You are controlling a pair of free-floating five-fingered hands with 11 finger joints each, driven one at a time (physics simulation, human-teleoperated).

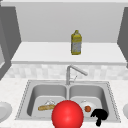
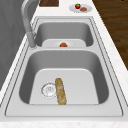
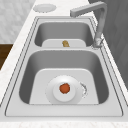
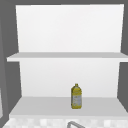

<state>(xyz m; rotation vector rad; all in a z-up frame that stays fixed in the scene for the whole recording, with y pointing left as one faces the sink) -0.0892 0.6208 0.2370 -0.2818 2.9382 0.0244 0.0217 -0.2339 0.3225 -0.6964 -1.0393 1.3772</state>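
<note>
Above both basins the way down is open. The faucet (image 1: 75,71) rises from the back rim at the divider, its spout angled over the right basin. A baguette (image 2: 60,91) lies beside the drain on the left basin's floor; a plate (image 3: 64,90) with a small orange fruit (image 3: 65,88) covers much of the right floor. The right hand (image 1: 99,116) hovers at the sink's front right corner. On the shelf (image 4: 45,105), a yellow bottle (image 4: 76,96) stands alone, room either side.

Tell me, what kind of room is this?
It looks like a kitchen, at the sink. There is a steel double-basin sink with a bent grey tap, a long brown bread loaf lying in one basin, and a yellow bottle on the white shelf above.
</note>
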